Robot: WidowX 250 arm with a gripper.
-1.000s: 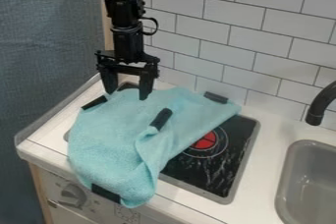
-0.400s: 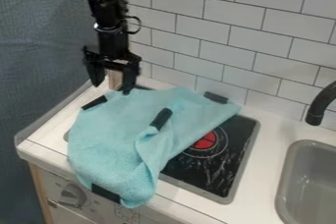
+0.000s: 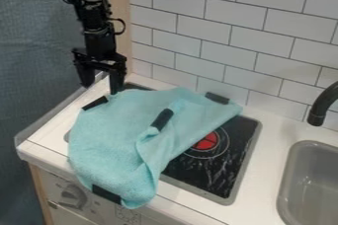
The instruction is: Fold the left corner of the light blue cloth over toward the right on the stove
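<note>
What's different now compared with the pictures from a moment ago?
The black gripper has shifted left across the view, staying open above the far left corner of the stove. It took hold of nothing. The blue cloth stayed as it was, and so did the black faucet.

I can't see any words or numbers that I can read on anything here.
</note>
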